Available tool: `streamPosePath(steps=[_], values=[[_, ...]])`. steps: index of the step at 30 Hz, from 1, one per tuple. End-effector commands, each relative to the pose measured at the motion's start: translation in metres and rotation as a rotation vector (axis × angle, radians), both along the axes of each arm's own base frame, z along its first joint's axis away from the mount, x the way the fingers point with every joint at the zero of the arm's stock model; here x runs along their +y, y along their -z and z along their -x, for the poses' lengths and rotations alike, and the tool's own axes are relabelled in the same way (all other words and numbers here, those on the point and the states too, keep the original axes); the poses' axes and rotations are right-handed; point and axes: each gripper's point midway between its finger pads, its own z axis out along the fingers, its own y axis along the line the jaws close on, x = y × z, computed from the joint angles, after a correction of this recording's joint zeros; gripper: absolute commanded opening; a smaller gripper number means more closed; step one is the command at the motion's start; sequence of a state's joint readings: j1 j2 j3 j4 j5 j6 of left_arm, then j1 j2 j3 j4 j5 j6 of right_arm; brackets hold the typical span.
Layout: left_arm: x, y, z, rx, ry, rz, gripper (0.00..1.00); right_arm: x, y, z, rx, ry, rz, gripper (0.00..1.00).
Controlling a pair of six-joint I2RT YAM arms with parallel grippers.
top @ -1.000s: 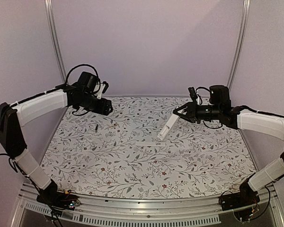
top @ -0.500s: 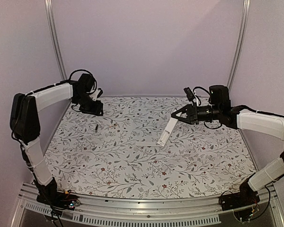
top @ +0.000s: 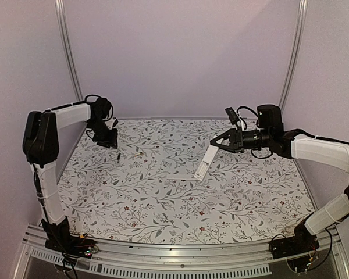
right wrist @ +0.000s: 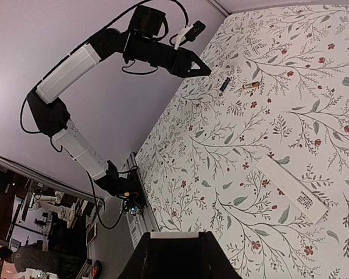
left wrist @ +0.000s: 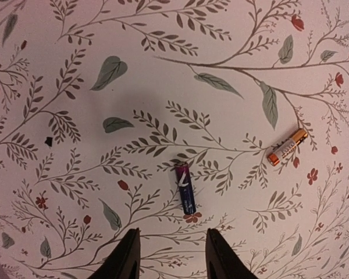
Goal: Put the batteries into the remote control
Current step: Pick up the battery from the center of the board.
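Two batteries lie on the floral table at the back left: a dark purple one (left wrist: 185,187) (top: 118,157) and a gold one (left wrist: 287,146) (top: 139,155). My left gripper (left wrist: 173,256) (top: 111,144) hovers just short of the dark battery, pointing down, open, with nothing between its fingers. On the right, my right gripper (top: 219,144) (right wrist: 174,244) is shut on one end of the long white remote control (top: 204,163). The remote slants down toward the table's middle. In the right wrist view only its white end edge (right wrist: 174,235) shows between the jaws.
A thin flat white cover piece (top: 183,176) (right wrist: 292,189) with a dotted patch lies on the table just left of the remote's lower end. The side wall and a metal post (top: 70,55) stand close behind the left arm.
The left arm has folded back toward the left wall and its gripper has dropped to just above the dark battery, jaws narrower. The right gripper turned slightly with the remote.
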State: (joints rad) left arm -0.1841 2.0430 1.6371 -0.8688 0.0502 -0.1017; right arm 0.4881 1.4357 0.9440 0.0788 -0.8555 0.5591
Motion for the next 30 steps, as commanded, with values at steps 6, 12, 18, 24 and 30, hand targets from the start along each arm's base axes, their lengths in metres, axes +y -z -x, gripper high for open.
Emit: streamPosePath(steps=[6, 12, 18, 24, 30], values=[[-0.055, 0.018, 0.002, 0.035, 0.151, 0.02, 0.41, 0.0, -0.008, -0.002, -0.031, -0.014, -0.019, 0.0], [-0.093, 0.018, -0.008, 0.019, 0.297, 0.035, 0.5, 0.0, -0.005, -0.001, -0.025, -0.016, -0.016, 0.0], [-0.11, 0.024, -0.014, 0.026, 0.38, 0.014, 0.58, 0.001, -0.003, -0.001, -0.02, -0.021, -0.015, 0.0], [-0.114, 0.033, -0.018, 0.039, 0.424, -0.029, 0.58, 0.001, -0.002, 0.0, -0.02, -0.025, -0.014, 0.0], [-0.117, 0.044, -0.019, 0.055, 0.447, -0.042, 0.54, 0.001, 0.0, 0.0, -0.012, -0.025, -0.012, 0.0]])
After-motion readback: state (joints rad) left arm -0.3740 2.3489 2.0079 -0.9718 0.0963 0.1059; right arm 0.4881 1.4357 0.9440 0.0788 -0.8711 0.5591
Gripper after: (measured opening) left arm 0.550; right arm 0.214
